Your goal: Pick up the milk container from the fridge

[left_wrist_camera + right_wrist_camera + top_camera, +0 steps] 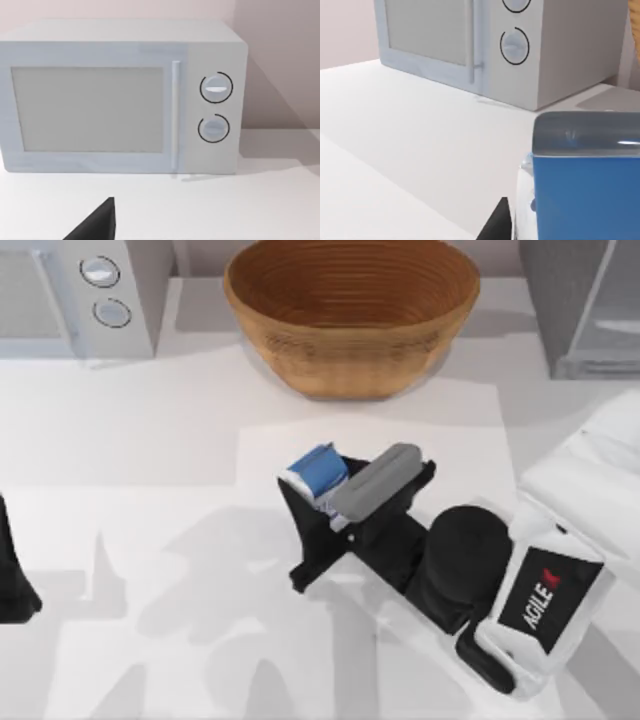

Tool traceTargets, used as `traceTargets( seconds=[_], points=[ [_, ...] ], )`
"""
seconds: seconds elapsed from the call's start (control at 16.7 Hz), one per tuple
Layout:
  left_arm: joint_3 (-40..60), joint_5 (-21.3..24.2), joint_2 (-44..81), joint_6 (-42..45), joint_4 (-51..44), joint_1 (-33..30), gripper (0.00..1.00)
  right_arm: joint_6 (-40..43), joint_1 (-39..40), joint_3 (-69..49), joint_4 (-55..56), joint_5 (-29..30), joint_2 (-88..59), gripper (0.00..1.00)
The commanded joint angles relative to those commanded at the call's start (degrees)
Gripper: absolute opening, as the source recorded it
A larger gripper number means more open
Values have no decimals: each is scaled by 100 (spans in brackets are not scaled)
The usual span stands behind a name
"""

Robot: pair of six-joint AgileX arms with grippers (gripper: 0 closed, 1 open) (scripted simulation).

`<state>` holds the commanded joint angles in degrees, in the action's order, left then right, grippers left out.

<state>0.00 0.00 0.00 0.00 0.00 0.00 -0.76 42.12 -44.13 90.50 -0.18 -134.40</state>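
— Where were your jaws just then?

— My right gripper (325,502) was over the middle of the table (150,440), in front of the basket (352,315); its jaws were closed on the milk container (315,473), the blue carton pinched between two dark fingers; in the right wrist view the milk container (585,195) sat close up, blue body with a greyish top, so the hold looked square rather than on a corner.

— And the fridge?

— The fridge (565,300) stood at the far right corner of the table, well apart from the carton; so I judged the milk already out of it, and the step in hand was the carry.

— How would you have done that well?

— By keeping the squeeze steady and the wrist level; a small boxy carton held by two faces could twist if I swung fast; I would have moved slowly, stayed above the table, and kept clear of the basket rim just beyond the carton.

— The other arm?

— My left gripper (15,575) was parked at the table's left edge; I could not tell whether it was open or closed; its wrist view faced the white microwave (120,95) with its two knobs, which stood at the far left corner.
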Motion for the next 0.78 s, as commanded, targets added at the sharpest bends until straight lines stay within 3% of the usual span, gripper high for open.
traceTargets(
  seconds=[0.48,0.78],
  points=[
    [0,0,0,0,0,0,100,0,0,0,0,0,0,98],
    [0,0,0,0,0,0,100,0,0,0,0,0,0,100]
  ],
)
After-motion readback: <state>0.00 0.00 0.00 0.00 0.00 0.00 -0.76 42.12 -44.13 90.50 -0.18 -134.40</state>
